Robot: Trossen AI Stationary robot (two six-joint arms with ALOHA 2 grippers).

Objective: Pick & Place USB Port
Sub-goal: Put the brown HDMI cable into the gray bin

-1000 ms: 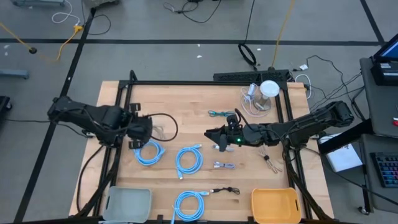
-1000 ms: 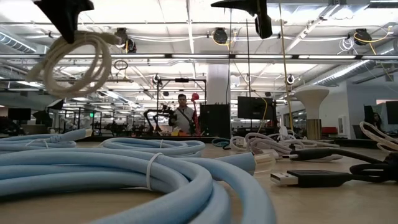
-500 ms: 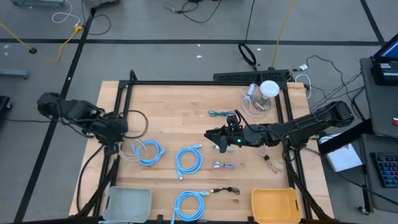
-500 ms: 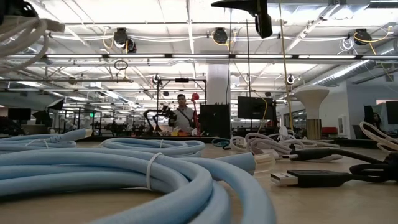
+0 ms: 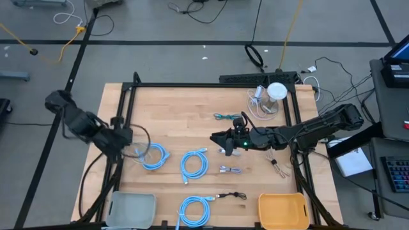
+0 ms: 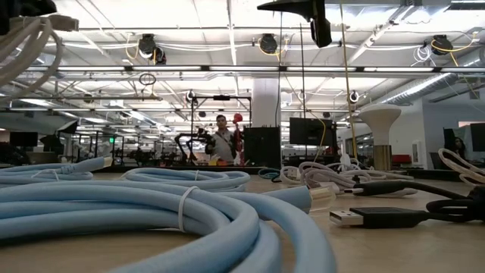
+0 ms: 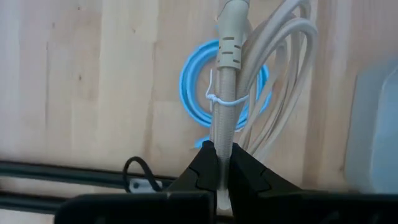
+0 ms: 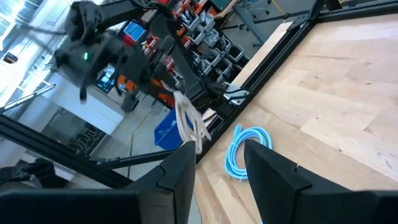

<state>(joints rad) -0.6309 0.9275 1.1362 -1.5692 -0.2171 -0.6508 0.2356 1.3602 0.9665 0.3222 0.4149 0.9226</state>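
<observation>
high view: the left gripper (image 5: 121,142) sits at the left edge of the wooden table (image 5: 185,108), left of centre in the frame, with a coiled beige usb cable (image 5: 142,148) hanging from it over the table's left side, just left of a light blue cable coil (image 5: 155,157). in the left wrist view the two dark fingers (image 7: 205,169) are pinched narrow on the beige usb cable (image 7: 225,118) just below its white tie, with its loops spreading toward the upper right of that frame; a blue coil (image 7: 193,93) lies on the wood beneath, and a grey-green tray (image 7: 373,124) shows at the right edge.

the right gripper (image 5: 220,142) is held out over the middle of the table, right of centre in the high frame. in the right wrist view its fingers (image 8: 177,171) stand apart with clear space between them and nothing in them.

two more light blue coils lie on the table: one (image 5: 193,163) at centre and one (image 5: 194,209) at bottom centre. the grey-green tray (image 5: 131,209) is at the lower left, an orange tray (image 5: 283,211) at the lower right. a white round object (image 5: 276,92) stands at the upper right corner of the table. small dark cables (image 5: 231,194) lie near the bottom centre.

in the low view, thick light blue cable (image 6: 151,220) fills the lower foreground, a black usb plug (image 6: 356,218) lies at the lower right, the beige cable loops (image 6: 30,45) hang at the upper left, and a person (image 6: 222,144) stands far off in the room.
</observation>
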